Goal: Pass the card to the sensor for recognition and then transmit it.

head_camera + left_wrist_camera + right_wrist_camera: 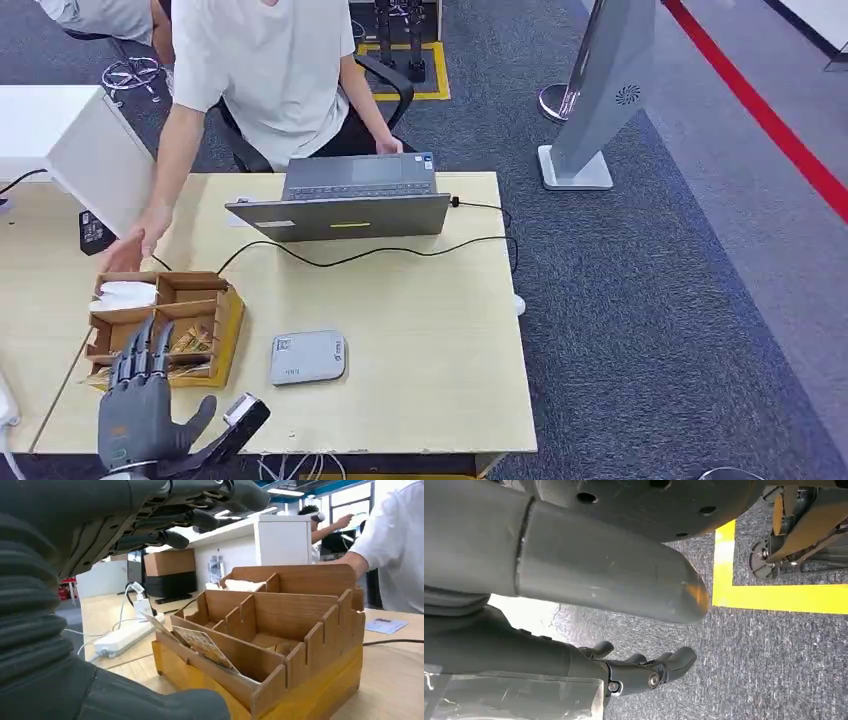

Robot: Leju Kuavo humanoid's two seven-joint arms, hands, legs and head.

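The robot's left hand (pixel 140 410) is hovering with fingers spread and holding nothing, just in front of a wooden divided box (pixel 165 325) on the table (pixel 420 340). Cards (pixel 205 647) are leaning in the box's near compartment. A grey sensor (pixel 307 357) is lying just beside the box. The right hand (pixel 644 672) is hanging over carpet, fingers loosely curled, grasping nothing. A person (pixel 270 70) is sitting behind a laptop (pixel 345 205).
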